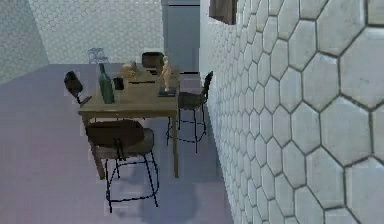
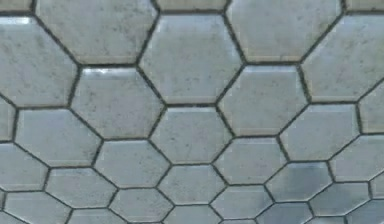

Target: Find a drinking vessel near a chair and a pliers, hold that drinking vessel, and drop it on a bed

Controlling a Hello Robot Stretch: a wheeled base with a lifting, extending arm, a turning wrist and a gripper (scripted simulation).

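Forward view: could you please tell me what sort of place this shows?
Likely a dining area in a house: a wooden table with a green bottle on it, dark chairs around it, and a hexagon-tiled wall alongside.

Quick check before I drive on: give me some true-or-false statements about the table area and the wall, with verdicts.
1. A green bottle stands on the wooden table. True.
2. The table has no chairs. False: a chair stands at its near side, with others around it.
3. A hexagon-tiled wall runs along the forward view's right. True.
4. The arm side view faces an open doorway. False: it faces a hexagon-tiled wall.
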